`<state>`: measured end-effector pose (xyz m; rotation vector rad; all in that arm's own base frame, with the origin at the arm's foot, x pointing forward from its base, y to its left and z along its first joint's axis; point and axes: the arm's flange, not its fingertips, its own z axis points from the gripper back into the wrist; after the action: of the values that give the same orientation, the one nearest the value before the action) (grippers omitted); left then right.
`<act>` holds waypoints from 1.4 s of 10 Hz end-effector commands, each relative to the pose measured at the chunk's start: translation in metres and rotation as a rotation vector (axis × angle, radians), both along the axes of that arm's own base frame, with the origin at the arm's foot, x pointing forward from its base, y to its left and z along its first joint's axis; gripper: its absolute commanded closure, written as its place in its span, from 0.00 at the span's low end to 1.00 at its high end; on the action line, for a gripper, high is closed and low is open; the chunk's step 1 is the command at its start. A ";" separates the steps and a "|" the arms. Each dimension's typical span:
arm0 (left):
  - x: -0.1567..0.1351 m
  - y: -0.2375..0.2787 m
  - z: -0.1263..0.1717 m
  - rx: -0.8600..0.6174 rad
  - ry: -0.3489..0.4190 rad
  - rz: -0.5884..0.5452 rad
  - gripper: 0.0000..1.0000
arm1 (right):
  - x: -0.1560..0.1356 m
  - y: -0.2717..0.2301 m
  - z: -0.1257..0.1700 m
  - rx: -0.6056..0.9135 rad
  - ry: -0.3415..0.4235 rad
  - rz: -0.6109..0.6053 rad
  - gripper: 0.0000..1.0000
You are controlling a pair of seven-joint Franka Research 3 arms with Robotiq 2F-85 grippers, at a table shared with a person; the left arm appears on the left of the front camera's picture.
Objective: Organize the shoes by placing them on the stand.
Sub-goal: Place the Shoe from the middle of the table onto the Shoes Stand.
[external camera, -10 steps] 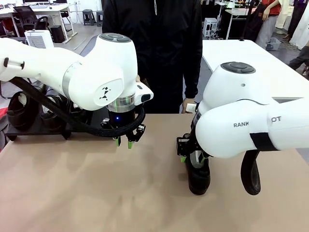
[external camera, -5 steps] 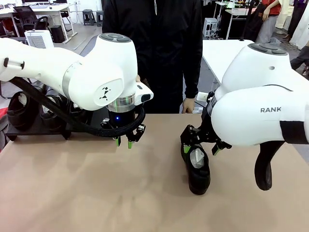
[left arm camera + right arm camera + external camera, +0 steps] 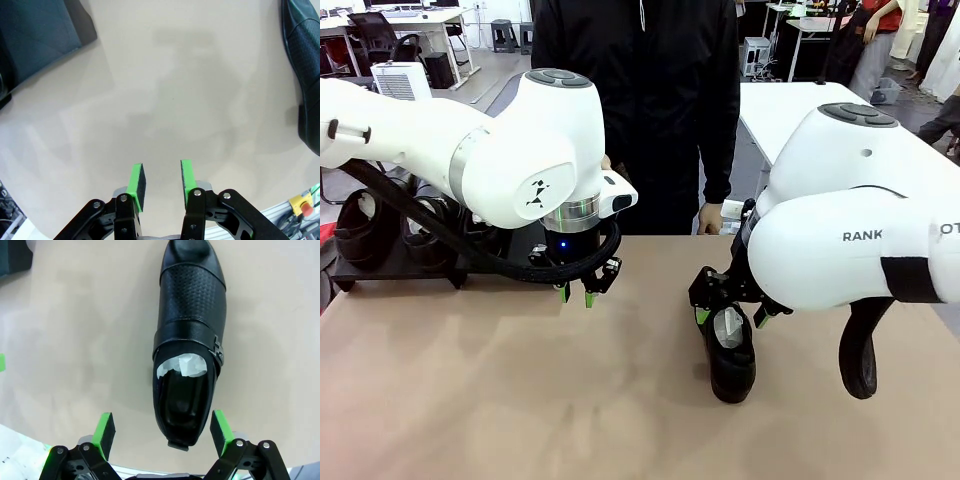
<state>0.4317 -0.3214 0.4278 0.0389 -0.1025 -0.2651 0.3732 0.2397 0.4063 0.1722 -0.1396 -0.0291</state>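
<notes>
One black glossy shoe [image 3: 731,360] lies on the tan table, toe toward the near edge, white paper [image 3: 182,365] in its opening. My right gripper [image 3: 730,316] hovers open just above its heel; in the right wrist view the green pads [image 3: 105,429] stand wide on either side of the heel without touching. My left gripper [image 3: 578,293] hangs above bare tabletop left of centre, its pads [image 3: 136,181] a little apart and holding nothing. The black stand [image 3: 390,268] sits at far left, carrying three shoes [image 3: 360,226] partly hidden by the left arm. The stand's edge [image 3: 40,35] shows in the left wrist view.
A person in a black jacket stands at the table's far side, one hand [image 3: 710,216] hanging near the far edge behind the shoe. A black cable loop [image 3: 858,350] hangs from the right arm. Open tabletop [image 3: 520,400] lies in front.
My right gripper has opened off the shoe and risen slightly; the shoe stays on the table. The left arm has not moved.
</notes>
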 end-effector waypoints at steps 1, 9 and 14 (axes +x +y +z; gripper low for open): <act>0.000 0.002 0.001 0.018 -0.012 0.009 0.59 | 0.003 0.003 0.002 0.008 -0.015 -0.004 0.00; -0.027 -0.100 0.007 -0.107 -0.082 0.131 0.19 | -0.064 -0.234 0.123 -0.050 -0.245 -0.300 0.00; -0.036 -0.171 -0.009 -0.155 -0.124 0.167 0.00 | -0.045 -0.322 0.079 0.043 -0.081 -0.492 0.00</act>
<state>0.3910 -0.4847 0.4186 -0.0846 -0.2268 -0.1308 0.3266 -0.0846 0.4997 0.1572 -0.2773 -0.4923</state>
